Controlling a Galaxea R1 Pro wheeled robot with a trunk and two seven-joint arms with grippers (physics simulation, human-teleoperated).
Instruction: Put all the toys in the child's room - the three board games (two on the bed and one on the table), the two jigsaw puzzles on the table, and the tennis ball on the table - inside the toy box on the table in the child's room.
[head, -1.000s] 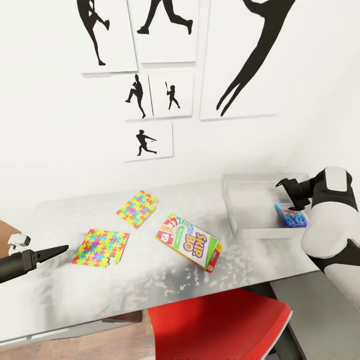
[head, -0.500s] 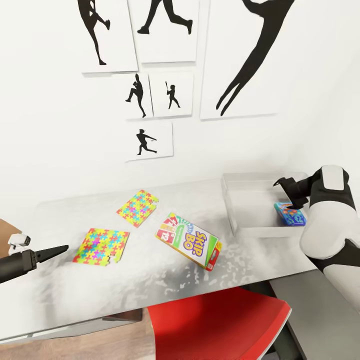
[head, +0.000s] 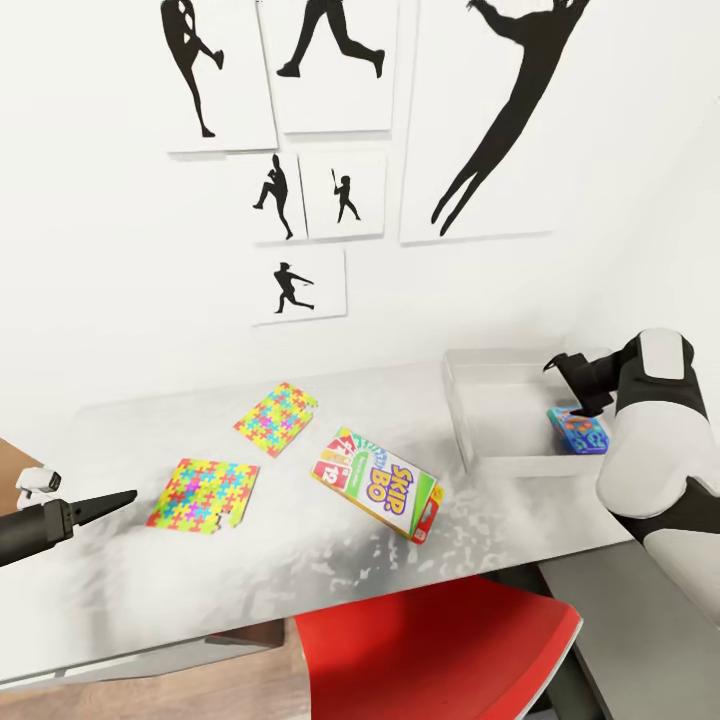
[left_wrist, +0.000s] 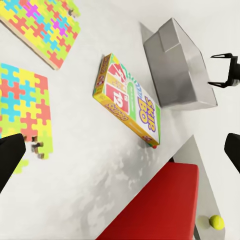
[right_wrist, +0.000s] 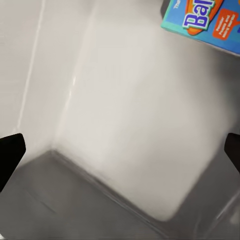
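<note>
Two puzzles (head: 203, 494); one Skip-Bo box (head: 377, 482); one toy box (head: 500, 395).

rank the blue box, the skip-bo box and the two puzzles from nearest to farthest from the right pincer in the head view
1. Blue box, in the toy box, just below the right pincer.
2. Skip-Bo box, mid-table.
3. Far puzzle, near the wall.
4. Near puzzle, at the table's left.
</note>
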